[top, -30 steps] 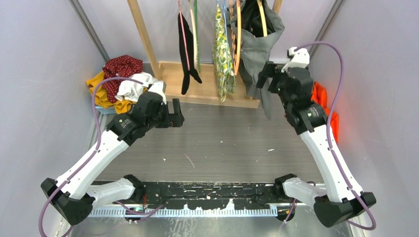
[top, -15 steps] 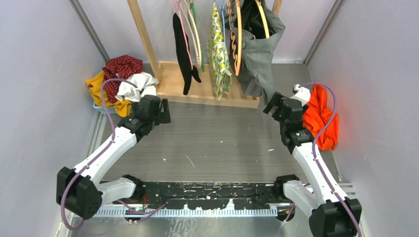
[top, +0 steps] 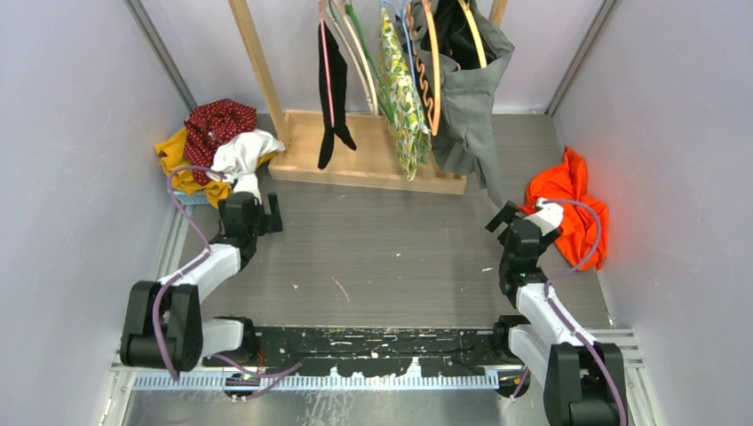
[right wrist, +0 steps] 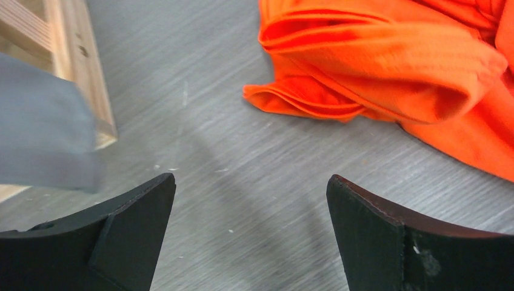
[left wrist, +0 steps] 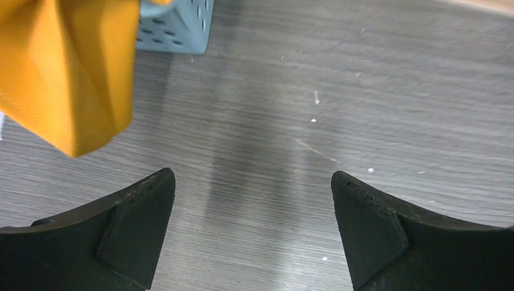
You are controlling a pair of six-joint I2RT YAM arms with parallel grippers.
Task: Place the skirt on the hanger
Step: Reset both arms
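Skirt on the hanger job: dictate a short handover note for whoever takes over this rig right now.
Left gripper: jaws open, empty, low over the table beside the pile of clothes.
Right gripper: jaws open, empty, low beside the orange garment lying on the table.
Grey skirt: hanging on its hanger at the right end of the wooden rack; neither arm touches it.
Done: the skirt looks hung.
Left: probably only a check that it sits securely, since the hanger's hold is partly hidden.
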